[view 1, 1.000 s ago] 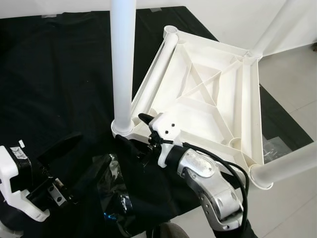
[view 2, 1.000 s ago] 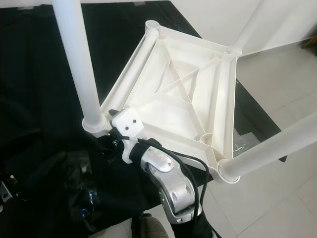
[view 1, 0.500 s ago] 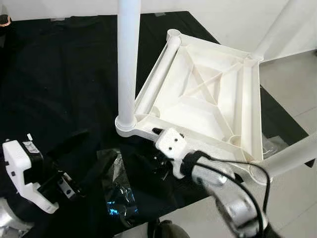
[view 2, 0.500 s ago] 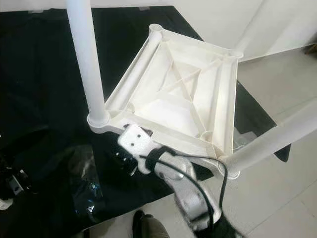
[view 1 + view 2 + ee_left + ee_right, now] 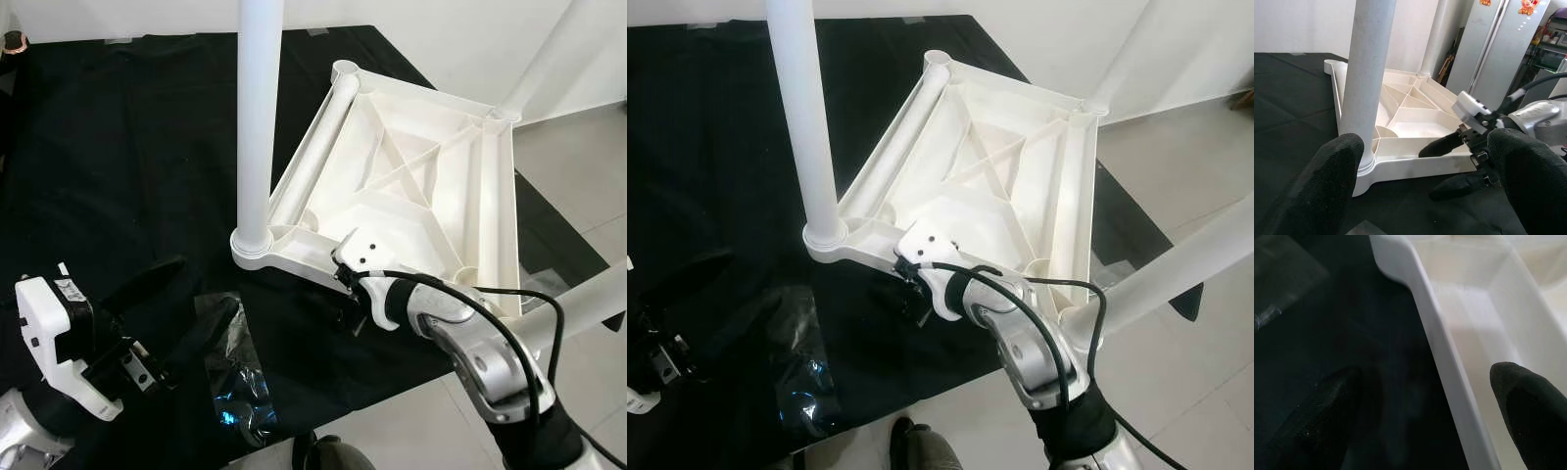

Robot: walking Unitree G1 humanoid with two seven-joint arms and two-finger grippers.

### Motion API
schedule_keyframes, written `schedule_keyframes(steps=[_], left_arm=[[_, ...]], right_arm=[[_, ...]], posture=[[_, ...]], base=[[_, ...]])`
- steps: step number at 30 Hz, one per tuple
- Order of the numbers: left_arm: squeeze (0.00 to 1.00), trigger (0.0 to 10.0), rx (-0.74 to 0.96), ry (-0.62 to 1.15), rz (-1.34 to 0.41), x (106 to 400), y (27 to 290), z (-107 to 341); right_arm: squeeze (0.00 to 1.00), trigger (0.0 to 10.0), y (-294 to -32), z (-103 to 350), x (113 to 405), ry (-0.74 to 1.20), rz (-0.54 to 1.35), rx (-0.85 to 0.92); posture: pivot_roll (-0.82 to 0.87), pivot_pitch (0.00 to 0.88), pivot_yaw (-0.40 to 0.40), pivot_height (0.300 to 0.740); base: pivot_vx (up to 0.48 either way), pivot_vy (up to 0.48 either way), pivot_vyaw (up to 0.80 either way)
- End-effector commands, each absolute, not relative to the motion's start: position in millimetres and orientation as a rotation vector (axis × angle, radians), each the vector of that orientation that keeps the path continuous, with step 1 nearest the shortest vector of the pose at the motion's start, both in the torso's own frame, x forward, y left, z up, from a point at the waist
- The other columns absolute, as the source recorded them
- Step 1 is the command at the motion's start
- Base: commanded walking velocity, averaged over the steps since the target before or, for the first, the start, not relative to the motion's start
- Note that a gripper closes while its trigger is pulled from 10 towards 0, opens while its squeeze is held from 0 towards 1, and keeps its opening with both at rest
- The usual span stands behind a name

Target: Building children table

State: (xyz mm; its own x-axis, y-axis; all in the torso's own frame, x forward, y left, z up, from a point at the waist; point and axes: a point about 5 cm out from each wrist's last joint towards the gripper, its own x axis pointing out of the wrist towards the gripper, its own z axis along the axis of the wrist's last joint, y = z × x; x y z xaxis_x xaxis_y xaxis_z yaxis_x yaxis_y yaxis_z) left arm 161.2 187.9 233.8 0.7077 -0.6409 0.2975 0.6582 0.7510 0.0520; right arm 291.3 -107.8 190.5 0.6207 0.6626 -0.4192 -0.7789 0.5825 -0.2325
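Down at the front, left gripper (image 5: 186, 304): it hangs over the black cloth (image 5: 118, 147), fingers wide apart, holding nothing, pointing at the white table.
Shiny wrap: a clear plastic bag (image 5: 235, 377) lies crumpled on the cloth just beside the left fingers; what is in it is hard to see.
Right gripper (image 5: 1452, 161): it sits at the near rim of the table top, fingers apart. One finger is inside the rim, the other is outside, low by the cloth. The rim runs between them. I cannot tell if they touch it, and from the head views the white wrist block hides the tips.
Table top (image 5: 411, 196): white, upside down on the cloth, with ribs crossing inside it.
Near leg (image 5: 260, 117): it stands upright in the left corner socket; its top is cut off.
Right leg (image 5: 588, 304): it sticks out at the right corner, behind the silver arm, end cut off.
Far leg (image 5: 549, 59): it is at the back corner, also cut off.
Loose leg (image 5: 313, 157): it lies flat along the left side of the top.
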Motion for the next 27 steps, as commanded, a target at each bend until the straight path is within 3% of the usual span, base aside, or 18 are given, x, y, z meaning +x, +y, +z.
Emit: schedule_keyframes(steps=[1, 5, 8, 9, 10, 27], left_arm=[[0.00, 10.0, -0.058, -0.303, -0.729, 158, 185, 233], [0.00, 10.0, -0.058, -0.302, -0.727, 157, 185, 233], [0.00, 10.0, -0.057, -0.301, -0.727, 157, 185, 233], [0.00, 10.0, -0.057, -0.301, -0.727, 157, 185, 233], [0.00, 10.0, -0.056, -0.301, -0.726, 157, 185, 233], [0.00, 10.0, -0.051, -0.294, -0.722, 154, 186, 234]], right_arm=[[0.00, 8.0, -118, 189, 295, 0.346, 0.837, -0.399], [0.00, 8.7, -127, 188, 300, 0.373, 0.820, -0.418], [0.00, 8.5, -134, 186, 305, 0.394, 0.806, -0.449], [0.00, 7.5, -137, 185, 307, 0.401, 0.807, -0.465], [0.00, 0.2, -140, 185, 310, 0.400, 0.815, -0.487], [0.00, 0.0, -143, 199, 314, 0.340, 1.115, -0.645]], posture=[[0.12, 0.233, -0.129, 0.740], [0.12, 0.236, -0.131, 0.740], [0.12, 0.238, -0.132, 0.740], [0.12, 0.238, -0.132, 0.740], [0.13, 0.241, -0.132, 0.740], [0.13, 0.256, -0.137, 0.740]], base=[[0.000, 0.000, 0.00], [0.000, 0.000, 0.00], [0.000, 0.000, 0.00], [0.000, 0.000, 0.00], [0.000, 0.000, 0.00], [0.000, 0.000, 0.00]])
